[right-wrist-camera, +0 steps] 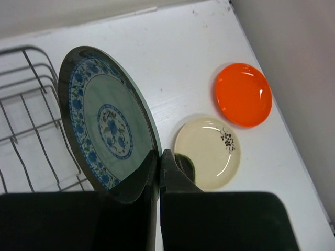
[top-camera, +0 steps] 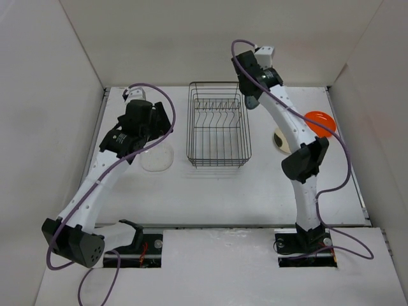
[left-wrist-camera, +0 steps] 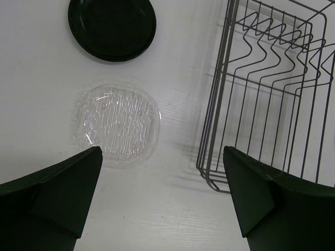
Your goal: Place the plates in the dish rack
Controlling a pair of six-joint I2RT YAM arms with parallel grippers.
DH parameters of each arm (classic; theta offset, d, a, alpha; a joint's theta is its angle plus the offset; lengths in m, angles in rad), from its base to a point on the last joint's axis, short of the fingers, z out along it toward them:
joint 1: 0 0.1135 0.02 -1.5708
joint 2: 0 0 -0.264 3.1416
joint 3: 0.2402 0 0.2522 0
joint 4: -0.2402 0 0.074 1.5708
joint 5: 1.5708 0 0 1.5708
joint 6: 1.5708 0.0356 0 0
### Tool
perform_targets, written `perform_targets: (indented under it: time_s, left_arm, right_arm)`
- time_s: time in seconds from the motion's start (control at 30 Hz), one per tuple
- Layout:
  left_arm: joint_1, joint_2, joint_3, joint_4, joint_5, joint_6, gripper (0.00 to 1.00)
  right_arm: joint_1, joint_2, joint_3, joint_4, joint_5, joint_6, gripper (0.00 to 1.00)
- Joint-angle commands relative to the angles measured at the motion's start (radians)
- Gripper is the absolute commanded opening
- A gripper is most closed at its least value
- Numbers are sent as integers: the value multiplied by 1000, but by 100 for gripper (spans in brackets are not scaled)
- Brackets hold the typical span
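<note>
1. Your left end effector (left-wrist-camera: 162, 151) hangs wide open, holding nothing, over the white desk (top-camera: 223, 197) and a translucent clear ribbed plate (left-wrist-camera: 118, 125); a round black plate (left-wrist-camera: 111, 26) lies beyond.
2. The black wire dish rack (top-camera: 218, 164) stands to their right.
3. A cream round plate (right-wrist-camera: 209, 151) and an orange round plate (right-wrist-camera: 243, 94) lie right of the rack.
4. Your right end effector (right-wrist-camera: 159, 157) pinches the rim of an upright dark teal patterned plate (right-wrist-camera: 107, 128) at the rack's far right corner.

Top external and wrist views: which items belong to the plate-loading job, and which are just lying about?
Job:
dish rack
teal patterned plate, clamped in the right gripper
cream plate
orange plate
black plate
clear plate
left gripper, open

Not the job:
purple cables on the arms
white enclosure walls
</note>
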Motion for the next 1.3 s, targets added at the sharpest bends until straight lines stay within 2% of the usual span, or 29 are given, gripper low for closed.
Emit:
perform_targets:
  time_s: [0.0,0.57,1.0,1.03,1.07,1.17,1.27]
  left_arm:
    - [7,-55,-15,-3,-31,-14,100]
    - [34,-83,-52,-3,-21,-5,100]
    - [34,-83,-71,6,-12,5,100]
    - [34,-83,-71,6,-12,5,100]
    - [34,-83,-71,6,-12,5,100]
    - [34,-83,-71,15,-12,5,100]
    - [34,-83,-80,16,-2,5,100]
  right_arm:
    - [28,16,57,-35,48,-7,0]
    - [60,122,57,8,25,-25,0]
    - [71,168,11,141,7,-45,0]
    - [71,168,-3,152,7,-56,2]
    - [81,168,-3,152,7,-56,12]
    - [81,177,-3,187,-5,-67,28]
    - [91,197,-3,199,-6,-87,28]
